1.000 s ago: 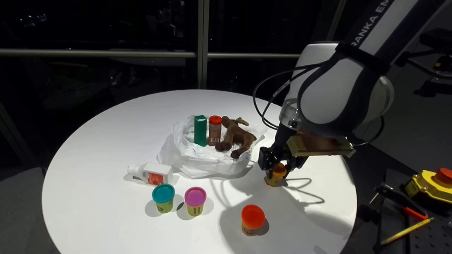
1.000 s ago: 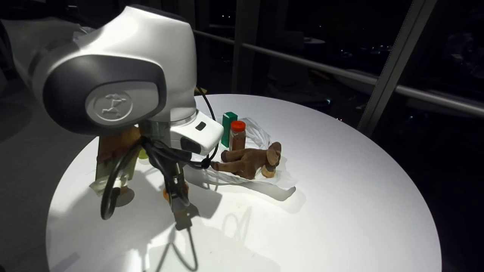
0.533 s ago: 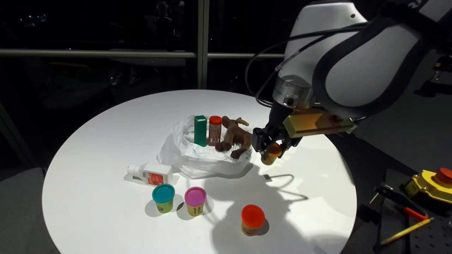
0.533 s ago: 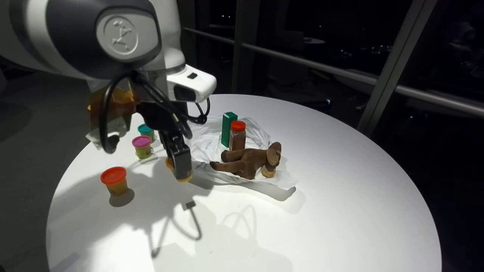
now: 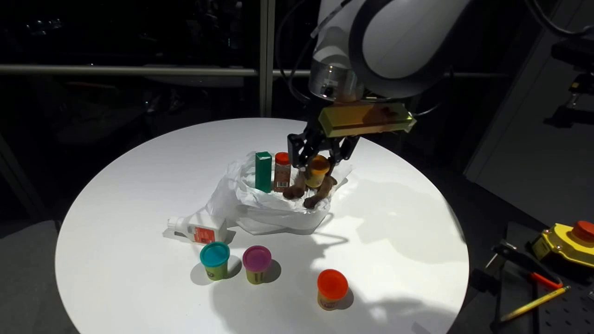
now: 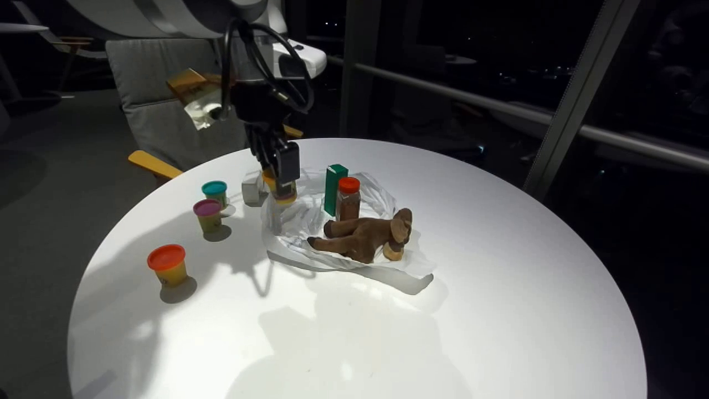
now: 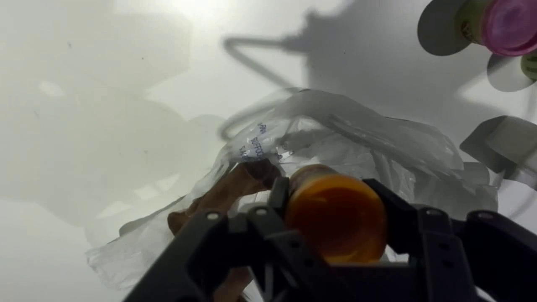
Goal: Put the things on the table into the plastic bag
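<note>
My gripper (image 5: pixel 317 166) is shut on an orange-lidded tub (image 5: pixel 318 176), held upright above the white plastic bag (image 5: pixel 278 220). In the wrist view the tub (image 7: pixel 335 214) sits between both fingers, with the bag (image 7: pixel 314 100) below. The open bag holds a green box (image 5: pixel 263 171), a red-capped jar (image 5: pixel 282 176) and a brown plush toy (image 6: pixel 365 233). On the table, a white bottle (image 5: pixel 204 228) lies on its side. A teal-lidded tub (image 5: pixel 215 262), a pink-lidded tub (image 5: pixel 256 264) and a red-lidded tub (image 5: pixel 332 290) stand in front of the bag.
The round white table (image 5: pixel 125 185) has a curved edge. A grey chair (image 6: pixel 166 94) stands behind it in an exterior view. A yellow box with a red button (image 5: pixel 568 243) and a pencil (image 5: pixel 533 305) lie on a dark surface beside the table.
My gripper has lifted the orange-lidded tub off the table and carried it over the bag. The other tubs, the bottle and the things in the bag stay where they were.
</note>
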